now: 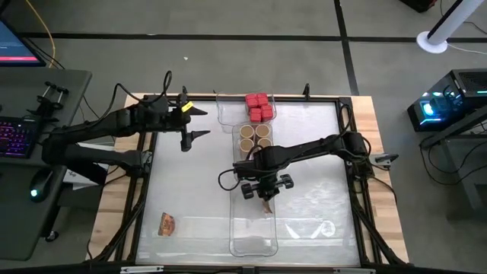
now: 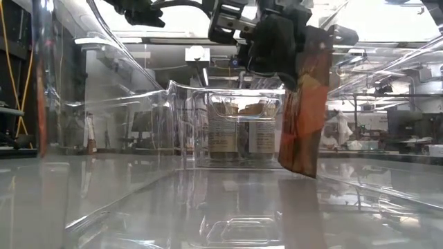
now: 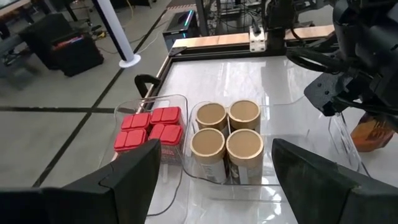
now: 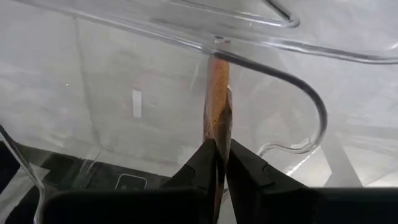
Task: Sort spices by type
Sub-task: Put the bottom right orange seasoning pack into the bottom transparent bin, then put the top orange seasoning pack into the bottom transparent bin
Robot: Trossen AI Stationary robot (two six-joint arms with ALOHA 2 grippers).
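Right hand (image 1: pixel 265 199) is pinched on the top edge of a brown-orange packet (image 2: pixel 304 111), fingers almost together with only the packet's thickness between them. The packet hangs long axis vertical, free end pointing down, edge-on in the right wrist view. It sits over the near clear tray (image 1: pixel 253 228), its lower edge close above the tray floor; contact cannot be told. In the low view the packet hangs toward the right side of the tray, with open room to its left and the tray walls rising on both sides.

A second packet (image 1: pixel 167 224) lies flat on the bench (image 1: pixel 190 183) near the front left corner, well apart from the trays, with bare surface all round it.

Farther back, the four round jars with tan tops (image 3: pixel 226 134) stand upright as a two-by-two block at the far end of their tray. Beyond them, the four red boxy containers (image 1: pixel 258 107) form a block in the rearmost tray (image 1: pixel 228 113), near the bench's far edge.

Left hand (image 1: pixel 194 123) hovers left of the jars, fingers spread wide, holding nothing.
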